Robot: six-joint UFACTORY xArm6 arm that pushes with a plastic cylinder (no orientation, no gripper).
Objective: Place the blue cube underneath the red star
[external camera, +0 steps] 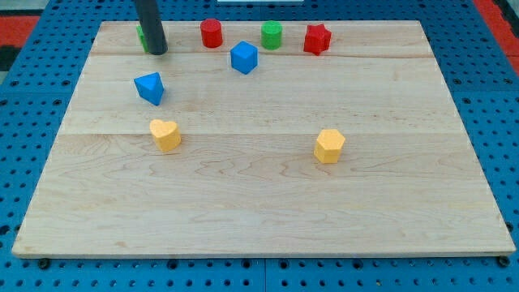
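The blue cube [243,57] sits near the view's top, left of centre. The red star [317,39] lies up and to the right of it, near the board's top edge. My tip [157,52] is at the view's top left, well to the left of the blue cube and apart from it. A green block [142,36] is mostly hidden behind the rod.
A red cylinder [212,33] and a green cylinder [272,35] stand between my tip and the red star. A blue triangular block [150,88] lies below my tip. A yellow heart [165,135] and a yellow hexagon [329,146] lie at mid-board. The wooden board [259,203] rests on a blue pegboard.
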